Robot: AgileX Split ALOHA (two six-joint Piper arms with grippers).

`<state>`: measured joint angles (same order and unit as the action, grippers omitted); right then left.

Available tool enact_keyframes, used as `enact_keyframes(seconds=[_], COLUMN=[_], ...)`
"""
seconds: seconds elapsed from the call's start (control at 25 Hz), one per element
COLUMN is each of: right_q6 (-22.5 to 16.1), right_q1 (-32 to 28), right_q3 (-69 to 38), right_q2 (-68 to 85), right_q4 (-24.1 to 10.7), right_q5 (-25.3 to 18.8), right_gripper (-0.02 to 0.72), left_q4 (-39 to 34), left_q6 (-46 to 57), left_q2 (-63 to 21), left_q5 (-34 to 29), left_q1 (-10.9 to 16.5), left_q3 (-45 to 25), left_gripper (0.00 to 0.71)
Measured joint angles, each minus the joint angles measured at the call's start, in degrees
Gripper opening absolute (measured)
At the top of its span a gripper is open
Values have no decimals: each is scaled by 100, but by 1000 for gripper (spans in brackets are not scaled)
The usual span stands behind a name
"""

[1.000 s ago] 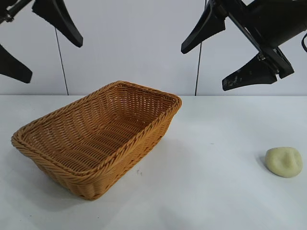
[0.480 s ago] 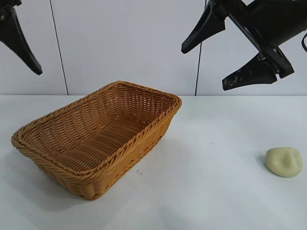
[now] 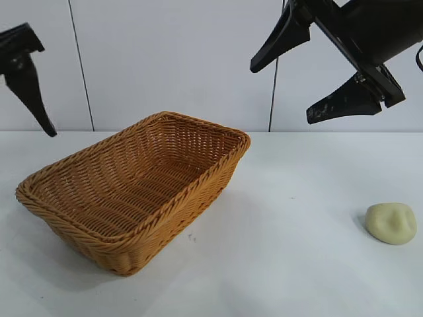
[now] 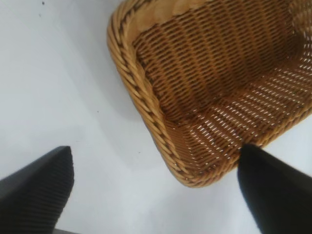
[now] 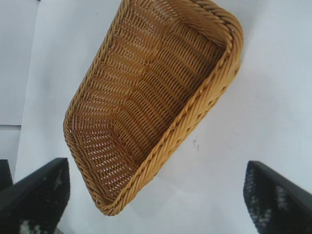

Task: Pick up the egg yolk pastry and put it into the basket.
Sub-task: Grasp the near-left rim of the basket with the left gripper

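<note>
Pastry still on the table, basket waiting – nothing gripped yet.

Egg yolk pastry (image 3: 391, 223) at the table's (image 3: 297, 264) right side, well apart from the basket (image 3: 132, 191). Right gripper (image 3: 310, 82) high above it, spread wide, empty; left gripper (image 3: 26, 79) likewise wide and empty (hanging beyond the basket's far-left end). Probably soft, light, easily dented – best pinched gently across the rounded flanks. Open table between; braided rim to clear.

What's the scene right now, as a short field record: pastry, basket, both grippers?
pastry: egg yolk pastry on the table, far right, not in the basket
basket: basket left of centre, nothing inside
left gripper: left gripper open, raised beside the basket's left end, holding nothing
right gripper: right gripper open, high up, right of the basket, holding nothing
</note>
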<state>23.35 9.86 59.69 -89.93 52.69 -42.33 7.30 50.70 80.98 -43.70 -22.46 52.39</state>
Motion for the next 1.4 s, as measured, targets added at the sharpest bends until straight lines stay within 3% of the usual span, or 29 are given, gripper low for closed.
enact_keyframes(seconds=[0.12, 0.48, 0.88, 1.12, 1.4], right_q6=[0, 0, 0, 0, 0], right_q1=[0, 0, 0, 0, 0], right_q3=[0, 0, 0, 0, 0], right_q2=[0, 0, 0, 0, 0], right_q4=[0, 0, 0, 0, 0], right_q5=[0, 0, 0, 0, 0], right_gripper=[690, 690, 690, 690, 690], left_q4=[-162, -172, -110, -87, -87], left_q6=[678, 1758, 1984, 1985, 1985], left_q2=[370, 1251, 2263, 2542, 2542], left_q5=[240, 924, 1608, 1664, 1664], left_q1=[-199, -215, -215, -215, -215], left_q3=[0, 0, 0, 0, 0], left_gripper=[652, 652, 652, 647, 517])
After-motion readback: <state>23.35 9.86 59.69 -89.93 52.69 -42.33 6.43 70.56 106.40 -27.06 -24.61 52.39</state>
